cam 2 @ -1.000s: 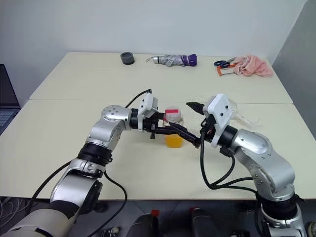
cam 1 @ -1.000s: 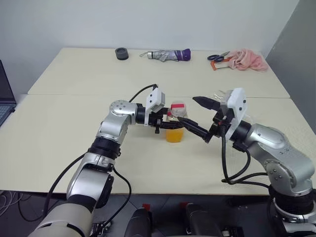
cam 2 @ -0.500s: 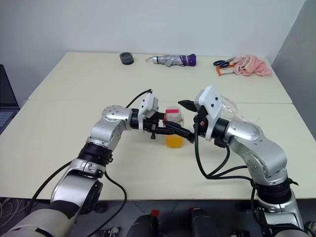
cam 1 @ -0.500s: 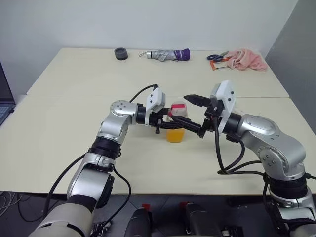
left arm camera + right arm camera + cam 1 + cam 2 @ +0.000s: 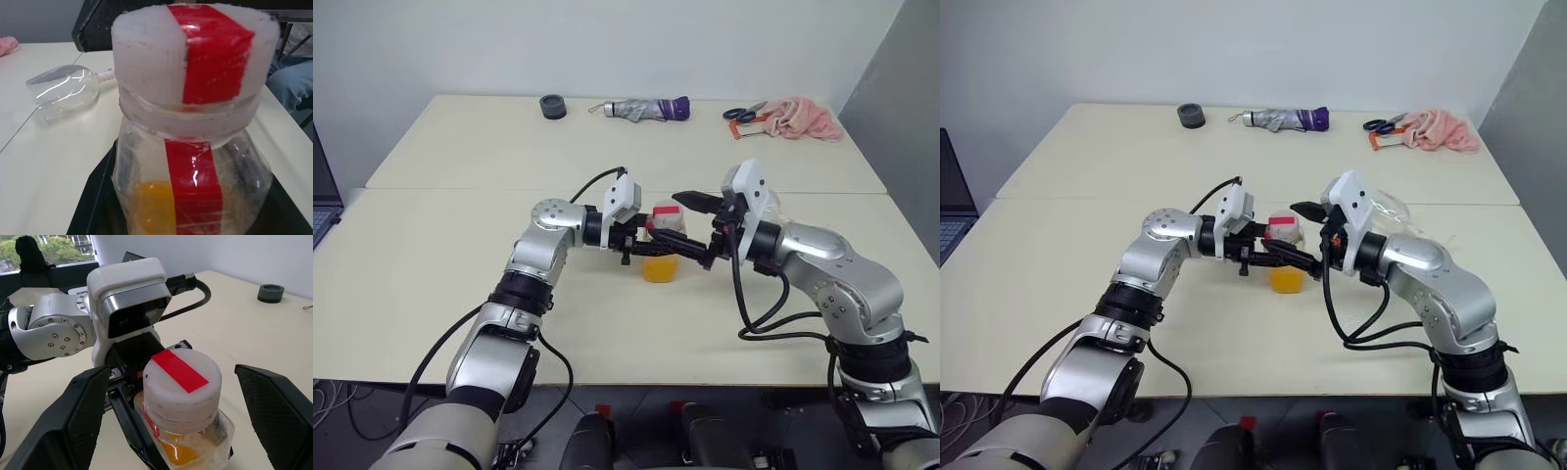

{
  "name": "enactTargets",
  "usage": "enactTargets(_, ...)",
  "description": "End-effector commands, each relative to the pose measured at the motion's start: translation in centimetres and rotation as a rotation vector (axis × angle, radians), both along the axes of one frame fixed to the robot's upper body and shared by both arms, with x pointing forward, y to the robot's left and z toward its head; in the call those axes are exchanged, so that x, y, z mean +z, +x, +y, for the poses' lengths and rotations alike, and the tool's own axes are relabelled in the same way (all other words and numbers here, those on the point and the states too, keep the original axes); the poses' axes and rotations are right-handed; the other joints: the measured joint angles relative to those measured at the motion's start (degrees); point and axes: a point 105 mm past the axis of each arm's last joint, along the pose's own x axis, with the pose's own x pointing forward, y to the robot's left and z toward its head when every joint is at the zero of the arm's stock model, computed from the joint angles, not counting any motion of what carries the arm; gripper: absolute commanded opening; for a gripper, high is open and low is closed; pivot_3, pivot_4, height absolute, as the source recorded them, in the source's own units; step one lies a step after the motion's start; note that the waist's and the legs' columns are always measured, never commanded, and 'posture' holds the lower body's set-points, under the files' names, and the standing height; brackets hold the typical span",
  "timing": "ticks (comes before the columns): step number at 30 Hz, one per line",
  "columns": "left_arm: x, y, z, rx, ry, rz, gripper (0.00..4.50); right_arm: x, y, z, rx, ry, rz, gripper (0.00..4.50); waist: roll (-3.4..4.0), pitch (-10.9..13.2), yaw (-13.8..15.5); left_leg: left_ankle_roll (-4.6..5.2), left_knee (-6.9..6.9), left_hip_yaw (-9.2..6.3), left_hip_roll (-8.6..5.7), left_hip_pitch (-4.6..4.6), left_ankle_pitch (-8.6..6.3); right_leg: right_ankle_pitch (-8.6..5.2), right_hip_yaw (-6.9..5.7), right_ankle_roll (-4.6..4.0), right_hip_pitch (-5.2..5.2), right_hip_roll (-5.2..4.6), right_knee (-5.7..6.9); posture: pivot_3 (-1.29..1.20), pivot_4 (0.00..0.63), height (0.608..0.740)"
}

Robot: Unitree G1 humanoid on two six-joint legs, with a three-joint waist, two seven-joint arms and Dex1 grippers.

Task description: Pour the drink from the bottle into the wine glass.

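With the left claw (image 5: 651, 248) clamped on the bottle (image 5: 662, 245) at mid-worktop (image 5: 460, 284) and the right claw (image 5: 171, 396) spread wide around its cap (image 5: 179, 382), uncapping and pouring remain, the wine glass (image 5: 63, 90) lying on its side nearby.

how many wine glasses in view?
1. The wine glass lies on its side on the table, past the bottle and behind the right gripper. The arms could hide another.
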Motion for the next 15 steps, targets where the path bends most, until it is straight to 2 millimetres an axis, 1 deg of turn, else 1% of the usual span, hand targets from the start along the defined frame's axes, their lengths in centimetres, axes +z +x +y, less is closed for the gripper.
enactTargets(1,1.45,-0.12,-0.18,-0.006,-0.033,-0.055,1.80,1.39,-0.38,0.48,0.027,0.019,-0.057,4.13,0.00,0.00,0.00,0.00,0.00,0.00,0.00,0.00,0.00,0.00,0.01,0.00,0.00,0.00,0.00,0.00,0.150,0.740)
enactTargets(3,1.43,-0.12,-0.16,-0.005,-0.033,-0.055,1.80,1.40,-0.34,0.58,0.030,0.023,-0.055,3.73,0.00,0.00,0.00,0.00,0.00,0.00,0.00,0.00,0.00,0.00,0.00,0.00,0.00,0.00,0.00,0.00,0.150,0.740)
enactTargets(8,1.39,-0.19,-0.13,-0.005,-0.033,-0.054,1.80,1.35,-0.41,0.85,0.038,0.017,-0.064,2.07,0.00,0.00,0.00,0.00,0.00,0.00,-0.01,0.00,0.00,0.00,0.00,0.00,0.00,0.00,0.00,0.00,0.150,0.740)
enactTargets(9,1.38,-0.20,-0.12,-0.005,-0.033,-0.054,1.80,1.33,-0.41,0.91,0.039,0.015,-0.066,1.84,0.00,0.00,0.00,0.00,0.00,0.00,0.00,0.00,0.00,0.00,0.00,0.00,0.00,0.00,0.00,0.00,0.150,0.740)
enactTargets(15,1.37,-0.28,-0.13,-0.006,-0.033,-0.052,1.80,0.80,-0.65,1.10,0.048,-0.039,-0.106,1.85,0.00,0.00,-0.01,0.00,0.00,0.00,0.00,0.00,0.00,0.00,-0.01,0.00,0.00,0.00,0.00,0.00,0.150,0.740)
